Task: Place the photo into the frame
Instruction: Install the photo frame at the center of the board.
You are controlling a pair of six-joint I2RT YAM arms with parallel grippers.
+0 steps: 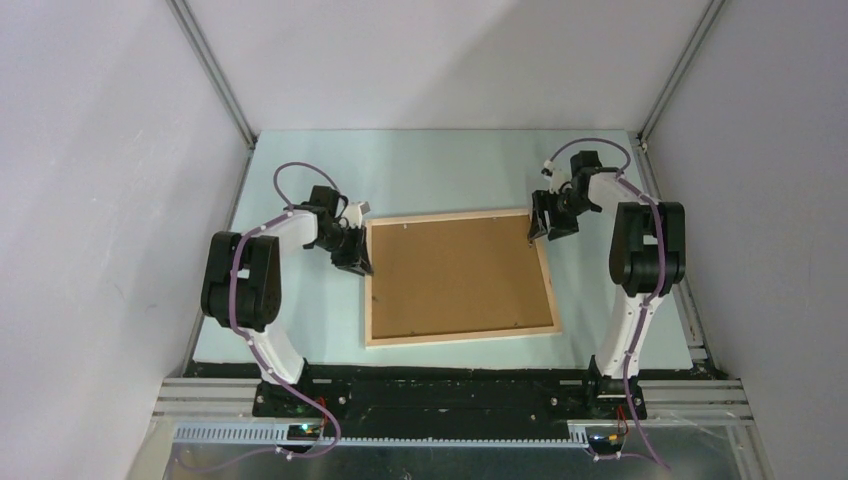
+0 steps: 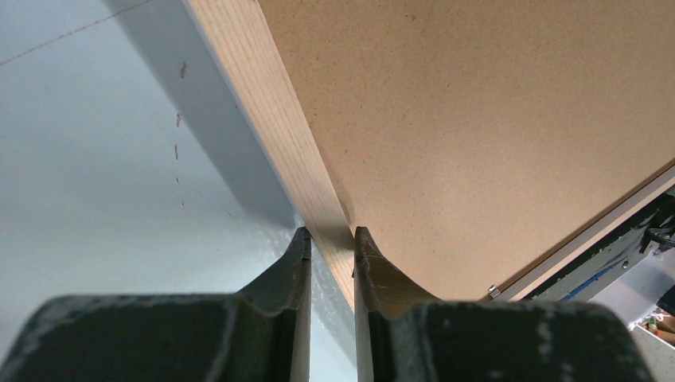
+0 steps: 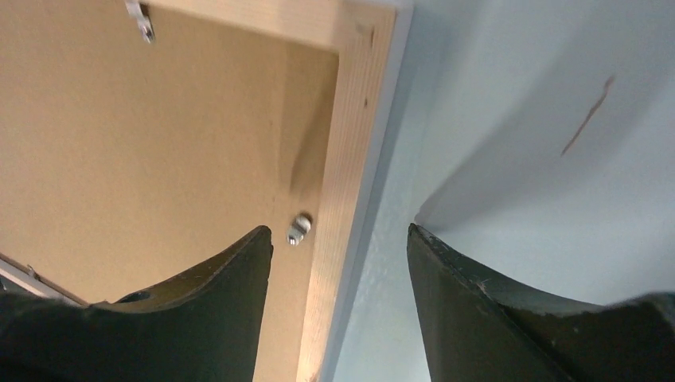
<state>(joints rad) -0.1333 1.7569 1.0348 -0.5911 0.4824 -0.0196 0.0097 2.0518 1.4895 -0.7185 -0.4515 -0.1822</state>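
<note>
The left hand (image 2: 330,239) pinched one rail of the frame (image 1: 460,337); the right hand (image 3: 341,231) hung open astride the opposite rail. The photo was unseen. A firm left grip should prevent sliding.

Pale green table (image 1: 440,170) — the frame (image 1: 460,336) lies on it, back up

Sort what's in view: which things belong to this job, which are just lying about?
Job: frame, face down; backing board in it; left end effector shut on frame's left rail; right end effector open astride right rail. Photo not visible.
Just there: table, enclosure walls.
</note>
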